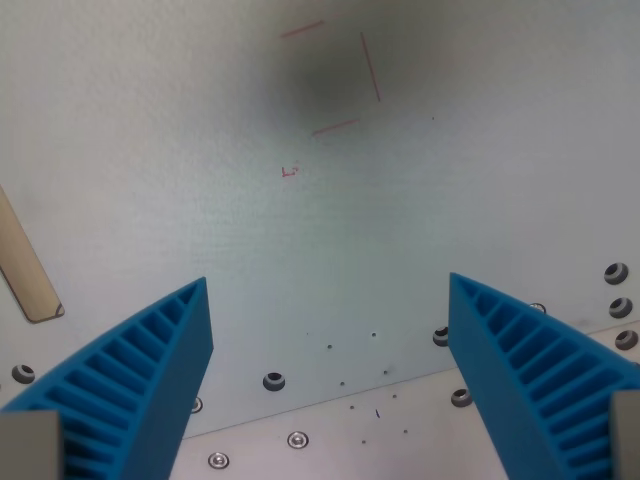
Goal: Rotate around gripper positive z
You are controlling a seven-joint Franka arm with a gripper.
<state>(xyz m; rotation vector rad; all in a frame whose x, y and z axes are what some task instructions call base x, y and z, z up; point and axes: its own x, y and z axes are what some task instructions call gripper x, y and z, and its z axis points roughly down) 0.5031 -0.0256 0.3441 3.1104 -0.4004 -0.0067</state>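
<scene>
My gripper [328,288] stands open above a pale grey table surface [200,150], with nothing between its two blue ribbed fingers [150,370]. One finger rises from the wrist view's lower left, the other from its lower right. Faint red pen lines [345,80] form part of a square on the surface ahead, with a small red mark [290,172] below them. A dark shadow lies over that square.
A light wooden strip [25,265] lies at the wrist view's left edge. Several screws and bolt holes [273,381] dot the surface near the fingers, and more sit at the right edge [616,273]. A seam between two panels runs across the bottom.
</scene>
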